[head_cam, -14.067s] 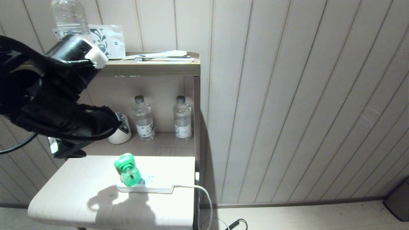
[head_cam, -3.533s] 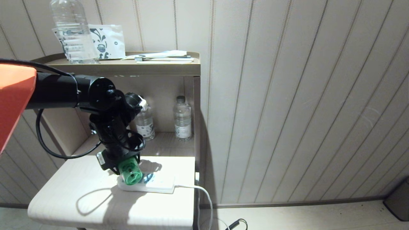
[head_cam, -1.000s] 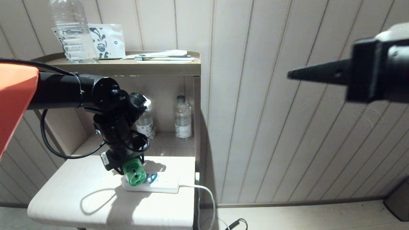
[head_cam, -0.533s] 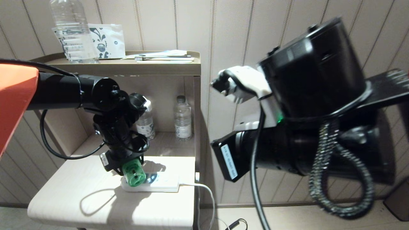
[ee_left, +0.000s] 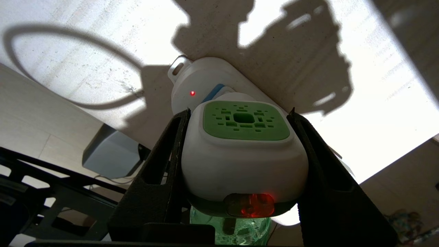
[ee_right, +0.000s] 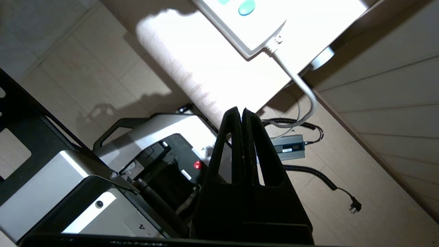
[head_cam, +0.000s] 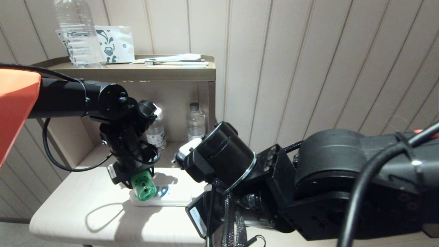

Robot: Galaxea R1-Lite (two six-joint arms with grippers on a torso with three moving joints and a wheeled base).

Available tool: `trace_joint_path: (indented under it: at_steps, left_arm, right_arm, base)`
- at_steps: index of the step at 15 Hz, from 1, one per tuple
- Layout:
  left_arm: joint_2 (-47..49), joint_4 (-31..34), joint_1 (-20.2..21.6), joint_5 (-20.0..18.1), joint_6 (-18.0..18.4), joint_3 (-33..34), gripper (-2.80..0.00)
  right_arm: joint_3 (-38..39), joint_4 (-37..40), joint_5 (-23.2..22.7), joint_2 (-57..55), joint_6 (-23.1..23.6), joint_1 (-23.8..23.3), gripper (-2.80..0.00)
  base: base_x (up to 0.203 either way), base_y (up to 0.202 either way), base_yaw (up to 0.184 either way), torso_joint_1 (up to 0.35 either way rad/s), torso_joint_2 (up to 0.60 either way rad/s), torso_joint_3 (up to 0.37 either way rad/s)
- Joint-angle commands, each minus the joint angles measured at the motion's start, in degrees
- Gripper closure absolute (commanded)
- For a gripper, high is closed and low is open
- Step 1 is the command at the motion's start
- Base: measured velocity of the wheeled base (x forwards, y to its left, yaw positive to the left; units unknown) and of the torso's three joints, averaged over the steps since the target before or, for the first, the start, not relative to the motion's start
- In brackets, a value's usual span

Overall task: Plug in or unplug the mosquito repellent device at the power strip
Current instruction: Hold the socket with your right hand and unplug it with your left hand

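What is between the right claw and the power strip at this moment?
Only bare tabletop separates the right claw from the power strip, in the right wrist view.

A beige panelled wall (head_cam: 308, 68) backs a wooden shelf unit (head_cam: 171, 72) above a brightly lit pale tabletop (head_cam: 75, 212).

White mosquito repellent device (ee_left: 240, 154) has a green vented panel (red lamp glowing); power strip (head_cam: 171, 198) white.
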State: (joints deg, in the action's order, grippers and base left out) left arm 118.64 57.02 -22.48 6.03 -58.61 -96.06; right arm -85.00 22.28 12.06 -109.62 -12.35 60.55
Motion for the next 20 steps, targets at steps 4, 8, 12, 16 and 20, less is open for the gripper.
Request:
trace_joint_path:
  at_steps: [4, 8, 12, 16, 20]
  left_arm:
    - [1.15, 0.02, -0.02, 0.12, -0.28, -0.53, 0.00]
    - [1.50, -0.06, -0.11, 0.12, -0.28, -0.61, 0.00]
    - [1.51, -0.15, -0.11, 0.12, -0.28, -0.56, 0.00]
    - [1.51, -0.15, -0.11, 0.12, -0.28, -0.44, 0.00]
    - [1.42, -0.15, -0.11, 0.21, -0.28, -0.35, 0.00]
  right_arm:
    - [-1.29, -1.25, -1.20, -6.51, -0.22, 0.01, 0.00]
    - [-2.38, -4.00, -1.57, -8.62, -0.22, 0.33, 0.00]
    - [-3.01, -4.22, -1.77, -10.75, -0.26, 0.97, 0.00]
    - [-5.66, -4.75, -1.69, -13.15, -0.22, 0.77, 0.00]
    - [-10.55, -5.04, -1.15, -17.15, -0.31, -0.61, 0.00]
  base:
    - [0.000, 0.000, 0.000, 0.000, 0.00, 0.000]
    - [0.000, 0.000, 0.000, 0.000, 0.00, 0.000]
    - [0.000, 0.000, 0.000, 0.000, 0.00, 0.000]
    - [0.000, 0.000, 0.000, 0.000, 0.00, 0.000]
    - [0.000, 0.000, 0.000, 0.000, 0.00, 0.000]
